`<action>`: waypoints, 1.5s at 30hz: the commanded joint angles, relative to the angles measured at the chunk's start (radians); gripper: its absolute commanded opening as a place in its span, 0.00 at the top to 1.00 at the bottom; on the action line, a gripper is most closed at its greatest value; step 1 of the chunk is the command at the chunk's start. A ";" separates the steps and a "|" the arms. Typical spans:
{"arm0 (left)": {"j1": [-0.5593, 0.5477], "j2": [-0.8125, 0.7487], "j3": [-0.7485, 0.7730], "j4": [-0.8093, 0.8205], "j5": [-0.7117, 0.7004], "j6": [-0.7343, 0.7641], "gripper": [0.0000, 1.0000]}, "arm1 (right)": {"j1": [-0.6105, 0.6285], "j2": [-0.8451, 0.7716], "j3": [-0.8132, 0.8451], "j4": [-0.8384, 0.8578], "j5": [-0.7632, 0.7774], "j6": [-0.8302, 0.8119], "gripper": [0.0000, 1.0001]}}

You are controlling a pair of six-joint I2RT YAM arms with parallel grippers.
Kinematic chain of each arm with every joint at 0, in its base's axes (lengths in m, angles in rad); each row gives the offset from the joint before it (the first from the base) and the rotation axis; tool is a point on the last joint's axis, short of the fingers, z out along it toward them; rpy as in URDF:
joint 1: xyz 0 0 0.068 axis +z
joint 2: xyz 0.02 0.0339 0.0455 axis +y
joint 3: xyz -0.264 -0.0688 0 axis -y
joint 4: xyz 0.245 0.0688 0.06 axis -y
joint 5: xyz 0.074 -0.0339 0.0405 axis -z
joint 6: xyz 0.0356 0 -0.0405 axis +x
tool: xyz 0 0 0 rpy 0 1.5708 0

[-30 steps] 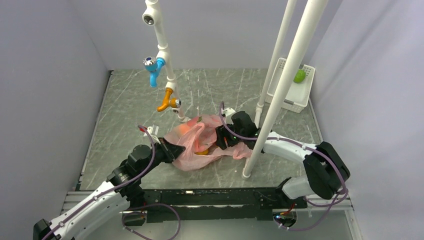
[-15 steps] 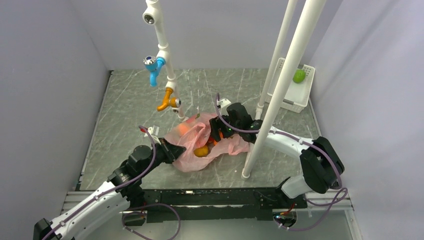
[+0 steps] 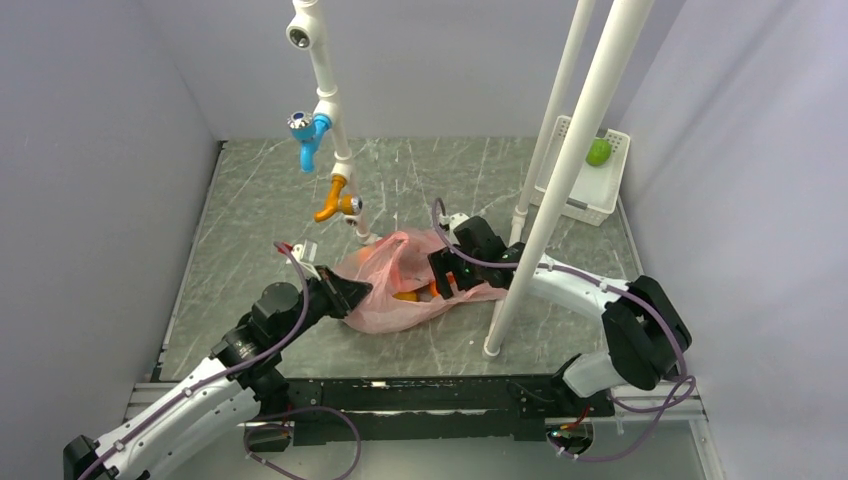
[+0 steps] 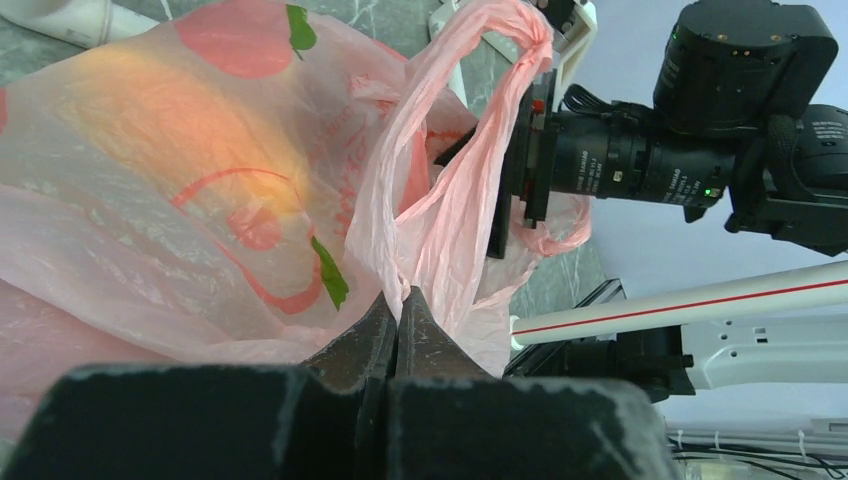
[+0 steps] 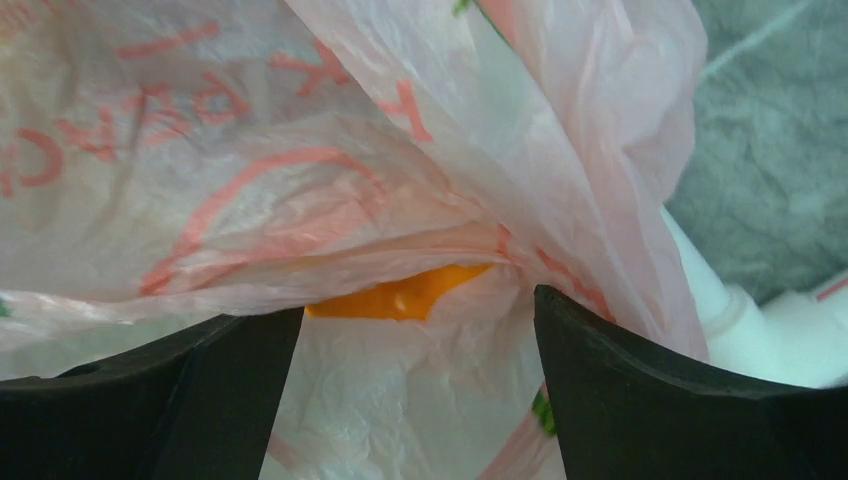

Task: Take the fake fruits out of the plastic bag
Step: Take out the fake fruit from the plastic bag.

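The pink plastic bag (image 3: 400, 280) lies crumpled at mid-table. My left gripper (image 3: 352, 295) is shut on the bag's left edge; in the left wrist view the closed tips (image 4: 397, 300) pinch a fold of the bag (image 4: 200, 170). My right gripper (image 3: 440, 280) is open at the bag's right side, its tips under the plastic. In the right wrist view the black fingers (image 5: 600, 350) stand wide apart with bag film (image 5: 330, 150) between and over them. An orange fruit (image 5: 400, 296) shows through the mouth ahead of the fingers, and also in the top view (image 3: 405, 295). A red-orange fruit shows beside it there.
A white slotted basket (image 3: 580, 200) with a lime-green fruit (image 3: 598, 152) stands at the back right. Two white poles (image 3: 530, 230) rise just right of the bag. A pipe with blue and orange taps (image 3: 330, 170) hangs behind the bag.
The bag has been lifted slightly at its left edge, and the orange fruit still shows at its mouth. My right gripper has shifted slightly down and right. My left gripper has moved a little up and right, still holding the bag.
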 commanded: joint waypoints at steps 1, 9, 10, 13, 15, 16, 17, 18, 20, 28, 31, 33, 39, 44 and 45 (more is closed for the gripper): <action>0.003 -0.031 -0.017 0.004 -0.034 -0.001 1.00 | -0.002 -0.036 -0.013 -0.130 0.114 0.052 0.11; 0.004 -0.029 -0.022 -0.019 -0.028 -0.008 1.00 | 0.009 -0.066 0.023 -0.098 0.013 0.022 0.11; 0.003 -0.022 -0.019 -0.017 -0.023 -0.007 1.00 | 0.012 -0.091 0.038 -0.085 -0.014 0.011 0.11; 0.003 -0.004 -0.013 -0.008 -0.010 -0.002 1.00 | 0.013 -0.152 0.099 -0.068 -0.073 -0.003 0.12; 0.003 0.008 -0.012 -0.004 -0.006 -0.002 1.00 | 0.014 -0.175 0.128 -0.041 -0.134 -0.010 0.12; 0.003 0.011 -0.012 0.001 -0.004 -0.003 1.00 | 0.013 -0.175 0.137 -0.027 -0.162 -0.013 0.13; 0.002 0.014 -0.015 0.006 -0.002 -0.006 1.00 | 0.014 -0.169 0.144 -0.015 -0.193 -0.014 0.14; 0.003 0.017 -0.017 0.014 -0.001 -0.008 1.00 | 0.015 -0.156 0.151 -0.006 -0.220 -0.017 0.18; 0.003 0.017 -0.020 0.026 0.004 -0.011 1.00 | 0.015 -0.122 0.166 0.000 -0.257 -0.017 0.28; 0.003 -0.078 -0.030 0.015 -0.019 0.008 1.00 | 0.022 -0.131 0.073 0.032 -0.313 -0.026 0.55; 0.003 -0.099 -0.036 0.017 -0.011 0.029 1.00 | 0.031 -0.161 0.016 0.036 -0.250 -0.023 0.55; 0.003 -0.084 -0.025 0.005 -0.001 0.043 1.00 | 0.037 -0.147 0.016 -0.014 -0.138 -0.007 0.48; 0.003 -0.025 -0.012 0.049 0.018 0.049 1.00 | 0.041 -0.090 0.015 0.024 -0.091 -0.018 0.32; 0.004 0.030 0.008 0.077 0.049 0.057 1.00 | 0.044 -0.001 0.061 0.043 -0.035 -0.041 0.24; 0.003 0.036 0.008 0.077 0.052 0.054 1.00 | 0.043 0.019 0.069 0.042 -0.015 -0.044 0.24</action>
